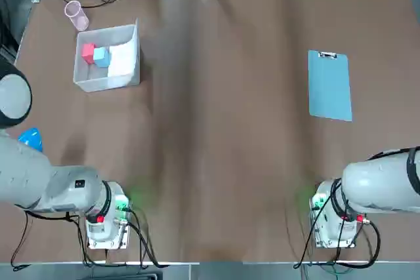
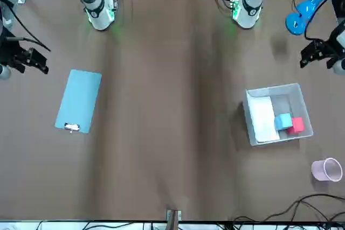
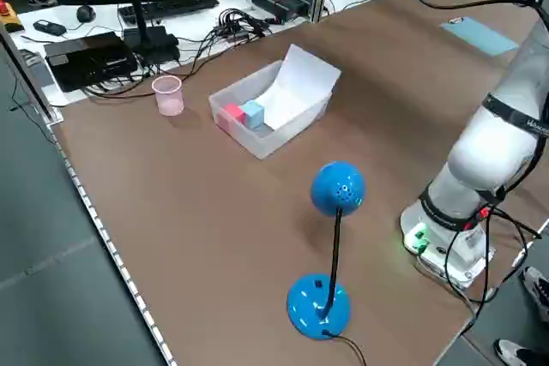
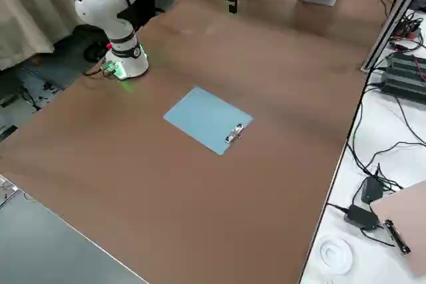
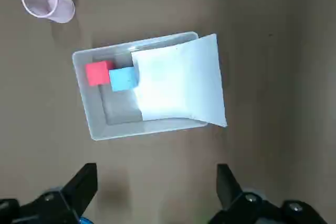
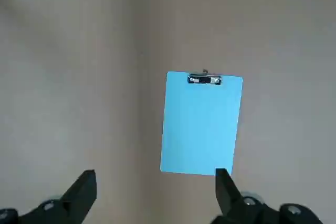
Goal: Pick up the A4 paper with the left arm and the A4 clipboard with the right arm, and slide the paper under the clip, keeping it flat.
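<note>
While both grippers [image 5: 157, 190] [image 6: 156, 195] hang empty, fingers spread, the paper [image 5: 181, 80] seemingly leans in its bin [image 5: 97, 108]; lifting paper and clipboard [image 6: 199, 124], then clipping, remains.

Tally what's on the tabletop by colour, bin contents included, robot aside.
Blue: 3 (clipboard, cube, lamp)
White: 1 (paper)
Red: 1 (cube)
Pale pink: 1 (cup)
Clear: 1 (bin)
Total: 7
</note>
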### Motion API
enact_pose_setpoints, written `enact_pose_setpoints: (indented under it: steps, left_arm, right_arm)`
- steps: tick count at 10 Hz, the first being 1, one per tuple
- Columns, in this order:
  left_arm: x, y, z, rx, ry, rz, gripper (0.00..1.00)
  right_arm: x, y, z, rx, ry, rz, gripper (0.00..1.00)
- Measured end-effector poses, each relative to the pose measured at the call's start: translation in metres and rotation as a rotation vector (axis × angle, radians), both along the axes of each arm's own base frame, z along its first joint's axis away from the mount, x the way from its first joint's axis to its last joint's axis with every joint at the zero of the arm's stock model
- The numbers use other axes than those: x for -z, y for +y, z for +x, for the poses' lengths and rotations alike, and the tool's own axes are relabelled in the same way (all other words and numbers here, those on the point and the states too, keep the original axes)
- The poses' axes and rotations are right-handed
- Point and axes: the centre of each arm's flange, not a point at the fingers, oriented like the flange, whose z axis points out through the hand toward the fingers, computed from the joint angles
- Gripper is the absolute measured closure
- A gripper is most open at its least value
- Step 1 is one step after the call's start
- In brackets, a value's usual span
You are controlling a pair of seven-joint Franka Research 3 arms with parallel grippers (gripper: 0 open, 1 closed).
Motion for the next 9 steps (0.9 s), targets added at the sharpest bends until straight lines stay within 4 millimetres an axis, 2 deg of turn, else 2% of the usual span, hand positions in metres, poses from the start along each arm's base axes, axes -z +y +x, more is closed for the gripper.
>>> enact_pose_setpoints:
  steps: [3,5,7,8,9]
  left_arm:
    - [0.003,0.001,0.005,-0.002,-0.010,-0.001,0.00]
    - [0.024,0.002,0.016,-0.003,0.016,-0.002,0.00]
    - [0.068,-0.002,0.042,-0.049,0.048,-0.004,0.00]
    - [0.096,-0.011,0.058,-0.099,0.056,-0.003,0.00]
    - [0.126,-0.030,0.070,-0.131,0.079,0.031,0.00]
  right_arm:
    - [-0.001,0.000,0.000,0.000,-0.003,0.000,0.00]
    - [0.000,0.000,0.000,0.000,-0.003,0.000,0.00]
    - [0.000,-0.002,0.000,0.004,-0.002,0.000,0.00]
    - [0.001,-0.003,0.001,0.005,-0.001,0.000,0.00]
    - [0.002,-0.002,0.001,0.005,0.001,0.000,0.00]
